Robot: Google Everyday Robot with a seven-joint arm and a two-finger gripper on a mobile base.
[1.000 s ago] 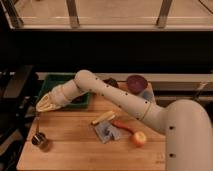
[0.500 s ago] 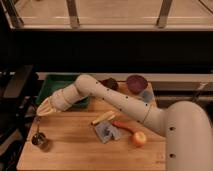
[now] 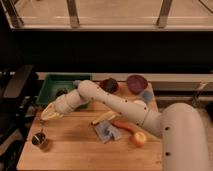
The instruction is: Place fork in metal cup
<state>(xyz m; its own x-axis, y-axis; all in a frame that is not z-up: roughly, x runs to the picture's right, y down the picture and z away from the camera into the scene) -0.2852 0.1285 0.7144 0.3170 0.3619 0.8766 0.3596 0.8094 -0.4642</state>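
Over at the left edge of the table (image 3: 75, 150), the gripper (image 3: 49, 114) hung a bit above the wood, up and to the right of the cup (image 3: 39, 139), near it but clearly apart. Honestly couldn't tell what it was doing with its jaws, it was just a pale yellowish blob at the end of the white arm (image 3: 110, 102). Below it the fork (image 3: 42, 133) looked like it was already standing in the cup, a thin sliver poking up out of the rim toward the gripper, not touching it as far as I could see. So my read was that the drop was basically done and all that was left was pulling the arm away without knocking anything. The cup itself was small, short and dark, shiny with a brownish rim, sitting near the front left corner. The fork was slim and silvery, only the top bit visible, so I couldn't say which end was up. Further out there was a green bin (image 3: 52, 85) behind the arm, a carrot (image 3: 122, 125) and a bluish cloth (image 3: 106, 132) mid-table, and an apple (image 3: 139, 138) to the right.
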